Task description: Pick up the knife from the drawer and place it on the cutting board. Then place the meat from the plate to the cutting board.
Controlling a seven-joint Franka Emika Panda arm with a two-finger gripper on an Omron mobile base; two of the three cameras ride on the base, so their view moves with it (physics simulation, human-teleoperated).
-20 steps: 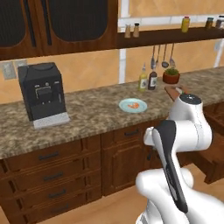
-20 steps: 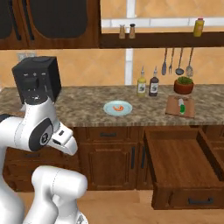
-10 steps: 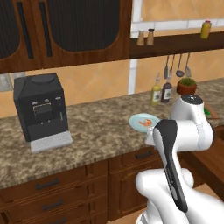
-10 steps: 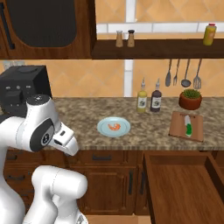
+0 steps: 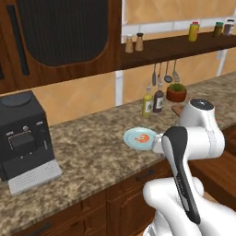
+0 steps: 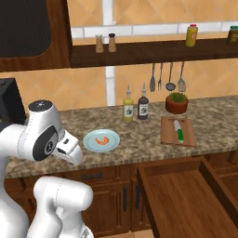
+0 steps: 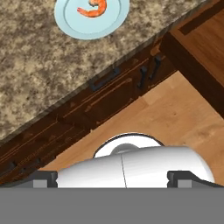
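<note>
The knife (image 6: 179, 134) lies flat on the cutting board (image 6: 168, 137), green handle toward the counter's front edge and pale blade toward the wall. The cutting board rests on the speckled granite counter (image 6: 135, 142), just in front of a small potted plant (image 6: 177, 102) by the wall.

Taking the board as the landmark: the plate (image 6: 92, 143) sits well to its left on the same counter, near the front edge. The meat (image 6: 103, 140) lies curled at the plate's middle; from the hand view it shows as an orange piece (image 7: 92, 8) on the light-blue plate (image 7: 74, 24). Two bottles, one yellowish (image 6: 128, 106) and one dark (image 6: 143, 104), stand between the plate and the board, back against the wall. Grey utensils (image 6: 167, 76) hang on the wall above and slightly left of the board. Below and in front of the board the drawer (image 6: 181, 200) stands pulled wide open, its plain wooden inside bare.

Far left of the board, in the left base view, a black coffee machine (image 5: 23, 138) stands on the counter.

The arm's wrist is held in front of the counter, left of the plate; whether the jaws are spread or pressed together cannot be told.
</note>
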